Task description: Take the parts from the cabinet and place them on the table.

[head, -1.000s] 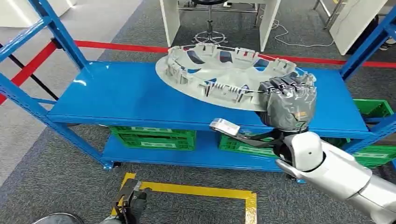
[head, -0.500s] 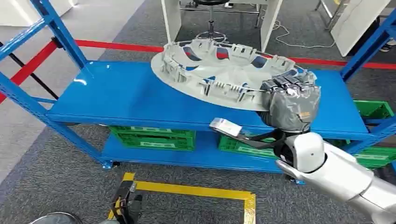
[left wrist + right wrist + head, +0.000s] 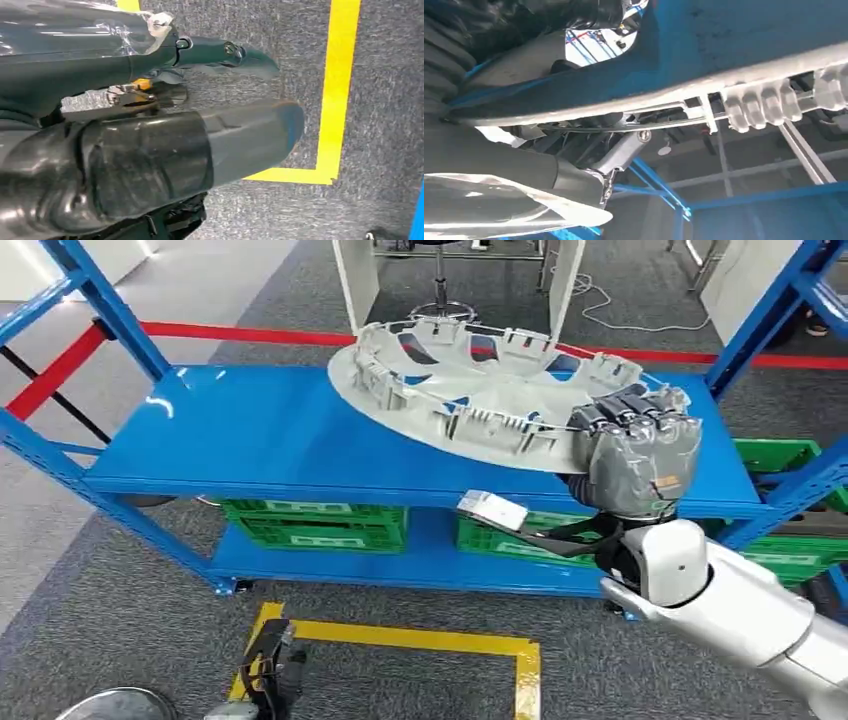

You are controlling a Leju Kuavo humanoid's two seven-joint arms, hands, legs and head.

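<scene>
Head view, part: a large grey plastic wheel cover (image 3: 470, 390) is seen tilted above the blue shelf (image 3: 250, 445) of the cabinet, far edge raised, near-right rim held; it is not yet clear of the cabinet
Head view, right robot hand: the right robot hand (image 3: 635, 455) is clenched on the near-right rim of the wheel cover; fingers are curled over the edge
Head view, left robot hand: the left robot hand (image 3: 270, 675) is seen low above the grey floor, beside a yellow floor line (image 3: 420, 640)
Left wrist view, left robot hand: nothing is held (image 3: 150, 150); the thumb and a dark finger lie apart, so it is taken as released
Right wrist view, grip: the rim is seen close, with moulded clips and a wire ring along it
Handling: judged light but broad; thin plastic, likely to flex and swing from a one-edge hold; clips judged breakable
Hold: the plain rim between clips is judged best; a slow, level carry is advised
</scene>
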